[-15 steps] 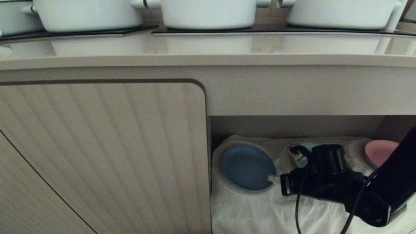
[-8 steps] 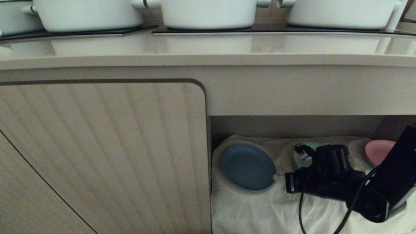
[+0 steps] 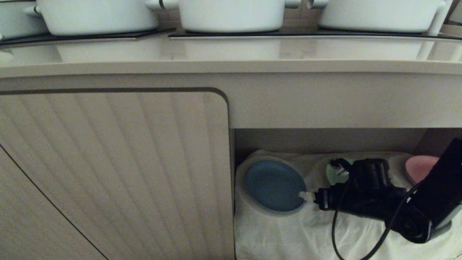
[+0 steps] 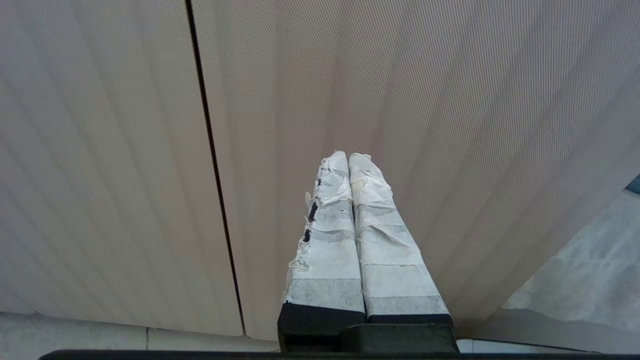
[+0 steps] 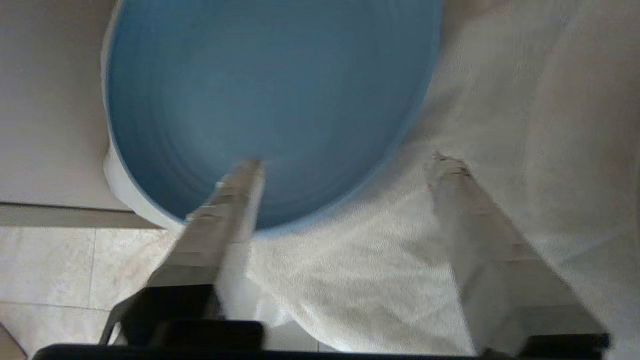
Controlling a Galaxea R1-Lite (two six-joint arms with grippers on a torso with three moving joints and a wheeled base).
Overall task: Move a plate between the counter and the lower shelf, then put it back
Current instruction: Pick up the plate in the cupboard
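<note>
Plate (image 3: 275, 185), small, round and light blue, lies flat on the wrinkled white cloth (image 3: 288, 231) that floors the lower shelf (image 3: 325, 141), hard against the shelf's left wall. A second ago the right gripper (image 3: 306, 196) was pinched shut at the plate's right rim; now its taped fingers (image 5: 227, 210) stand spread apart, so the plate has just been let go and rests on the cloth by its own weight. That likely means the trip down from the desk (image 3: 231, 54) is finished, and the trip back up has not begun. In the right wrist view one finger reaches over the near edge of the plate while the other sits on bare cloth just beside the rim, so the open jaws straddle the rim without squeezing it. Seen from the head camera, the black arm comes in from the shelf's right side, its tip touching or nearly touching the plate's right edge; I cannot tell which. Behind the arm a green plate (image 3: 334, 173) peeks out near the shelf's back, and a pink plate (image 3: 420, 168) lies toward the back right corner. Above, white pots (image 3: 231, 14) stand along the back of the desk. The left gripper (image 4: 348, 161) hangs parked in front of a ribbed cabinet door (image 3: 115, 173), its taped fingers pressed together, holding nothing.
</note>
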